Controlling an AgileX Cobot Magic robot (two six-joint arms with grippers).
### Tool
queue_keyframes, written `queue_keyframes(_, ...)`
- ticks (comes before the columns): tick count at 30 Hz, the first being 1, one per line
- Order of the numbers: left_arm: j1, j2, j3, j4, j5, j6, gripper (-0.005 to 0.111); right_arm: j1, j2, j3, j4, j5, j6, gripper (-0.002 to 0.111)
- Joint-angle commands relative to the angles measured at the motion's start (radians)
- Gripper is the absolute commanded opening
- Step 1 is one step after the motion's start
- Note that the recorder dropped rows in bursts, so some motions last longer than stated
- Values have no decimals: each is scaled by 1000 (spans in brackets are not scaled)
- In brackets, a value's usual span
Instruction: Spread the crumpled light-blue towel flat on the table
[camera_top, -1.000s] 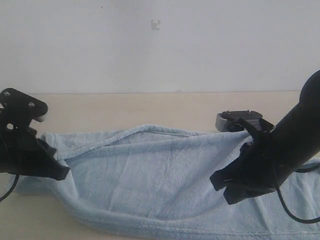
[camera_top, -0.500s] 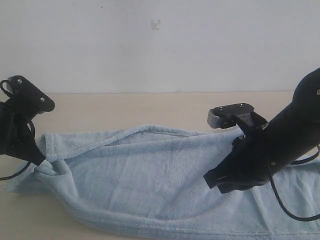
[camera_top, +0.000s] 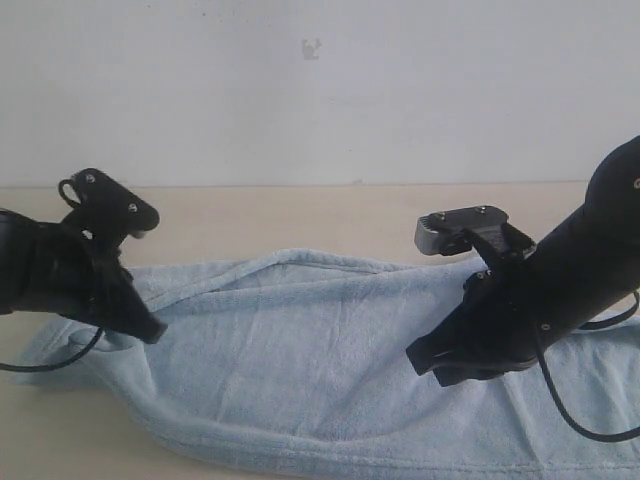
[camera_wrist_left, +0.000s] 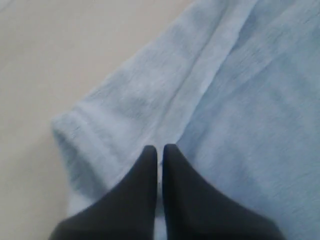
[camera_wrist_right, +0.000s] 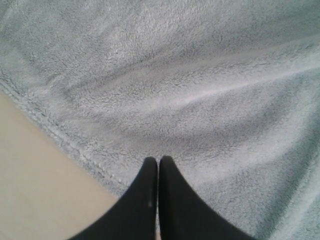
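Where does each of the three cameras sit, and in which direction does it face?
Exterior view: apparently low at the table's near side, facing the white wall; shows the towel and both black arms with left gripper and right gripper.
Left wrist view: on the left arm, looking down past shut fingers at a towel corner and bare table.
Right wrist view: on the right arm, looking down past shut fingers at the towel's hemmed edge.
Shared: both wrist views show towel meeting table.

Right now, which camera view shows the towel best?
The exterior view: the towel lies there across the table, almost whole. The left wrist view shows only one corner, the right wrist view only a hemmed edge.
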Motion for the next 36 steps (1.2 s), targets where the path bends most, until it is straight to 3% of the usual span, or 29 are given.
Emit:
queue_keyframes(1,2,-3,-62,-1,403,-187,4,1,-5,4,6,-3,4,0)
queue_keyframes(3,13,6,-103,-1,674,-335,4,1,-5,4,8,-3,18,0)
queue_keyframes(5,20,35,-159,-1,845,-560,4,1,-5,4,8,-3,23,0)
queue_keyframes(8,20,101,-231,-1,865,-996,4,1,-5,4,8,-3,26,0)
queue_keyframes(10,27,145,-266,-1,871,-1144,4,1,-5,4,8,-3,24,0)
queue_keyframes(14,76,170,-279,-1,760,-1220,4,1,-5,4,8,27,24,0)
queue_keyframes(17,178,135,-279,-1,648,-1205,4,1,-5,4,8,50,24,0)
queue_keyframes(19,260,114,-289,-1,674,-1157,4,1,-9,4,10,48,24,0)
queue_keyframes(21,351,106,-323,5,832,-1064,4,1,-11,4,31,41,26,0)
queue_keyframes(23,416,106,-393,198,987,-1014,4,1,-13,4,54,40,24,0)
queue_keyframes(25,432,103,-465,444,1029,-1056,4,1,-13,4,60,40,24,0)
queue_keyframes(29,368,103,-556,1261,995,-1329,4,1,-13,4,58,40,19,0)
queue_keyframes(31,330,110,-554,1549,972,-1507,4,1,-13,4,58,35,19,0)
queue_keyframes(33,295,115,-554,1638,980,-1595,4,1,-13,4,58,25,19,0)
queue_keyframes(36,239,115,-554,1626,1039,-1582,4,1,-13,4,58,23,19,0)
